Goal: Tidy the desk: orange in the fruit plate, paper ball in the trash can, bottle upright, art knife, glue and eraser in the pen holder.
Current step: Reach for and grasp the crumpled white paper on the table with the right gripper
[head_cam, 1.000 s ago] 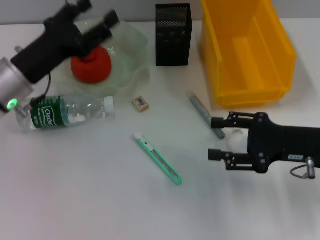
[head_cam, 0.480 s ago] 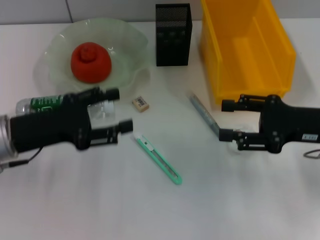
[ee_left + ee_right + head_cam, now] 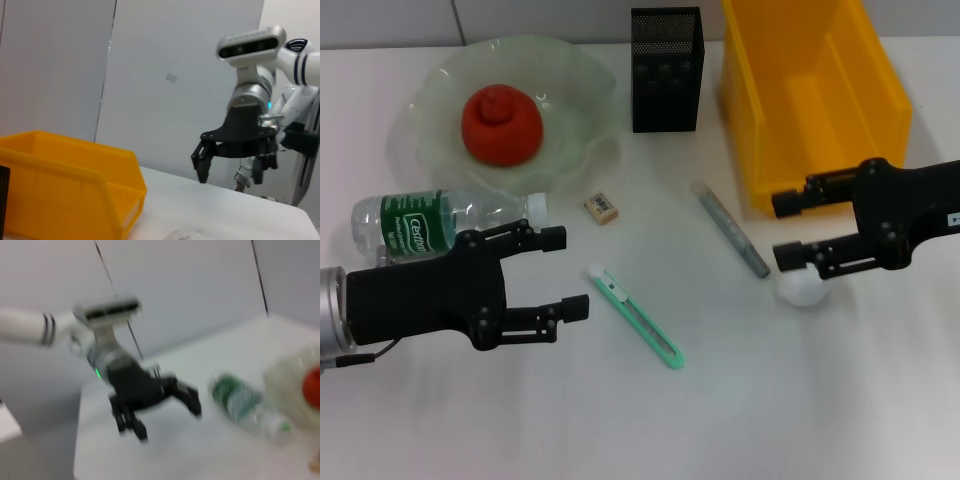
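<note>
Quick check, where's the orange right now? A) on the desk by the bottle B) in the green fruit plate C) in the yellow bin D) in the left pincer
B: the orange sits in the middle of the green fruit plate, and both pincers are away from it.
</note>
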You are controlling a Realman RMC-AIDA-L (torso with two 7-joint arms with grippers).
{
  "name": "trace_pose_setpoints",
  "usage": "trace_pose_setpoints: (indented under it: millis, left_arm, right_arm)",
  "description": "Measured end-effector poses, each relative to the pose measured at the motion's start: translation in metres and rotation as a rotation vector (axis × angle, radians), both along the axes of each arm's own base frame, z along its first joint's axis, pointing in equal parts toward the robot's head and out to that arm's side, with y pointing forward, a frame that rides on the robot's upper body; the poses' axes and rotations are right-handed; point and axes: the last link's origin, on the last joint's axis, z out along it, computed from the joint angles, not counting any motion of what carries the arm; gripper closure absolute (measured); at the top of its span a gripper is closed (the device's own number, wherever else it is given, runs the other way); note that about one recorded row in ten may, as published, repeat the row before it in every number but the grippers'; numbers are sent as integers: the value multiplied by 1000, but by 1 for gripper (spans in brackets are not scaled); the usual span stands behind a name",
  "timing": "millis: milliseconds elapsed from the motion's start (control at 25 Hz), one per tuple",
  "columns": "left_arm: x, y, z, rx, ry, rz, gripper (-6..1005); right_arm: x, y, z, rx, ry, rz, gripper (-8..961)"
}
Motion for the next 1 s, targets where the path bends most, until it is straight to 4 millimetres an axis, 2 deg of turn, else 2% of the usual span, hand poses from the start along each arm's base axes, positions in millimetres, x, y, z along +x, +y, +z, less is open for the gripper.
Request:
trace_pose_setpoints:
  millis: [120, 480, 720, 1000]
  left_arm:
    - [1, 1, -1, -5, 5, -4, 143]
    - [2, 2, -3, -23, 13, 4, 145]
    - [2, 3, -3, -33, 15, 11, 147]
    - [4, 3, -4, -43, 10, 21, 148]
  right_arm:
    - [-8, 8, 8, -37, -200, -29, 239]
    - [-13, 19, 12, -10, -450, -23, 239]
    - [-11, 25, -4, 18, -575, 17, 240]
    - [-11, 27, -21, 38, -612, 73, 240]
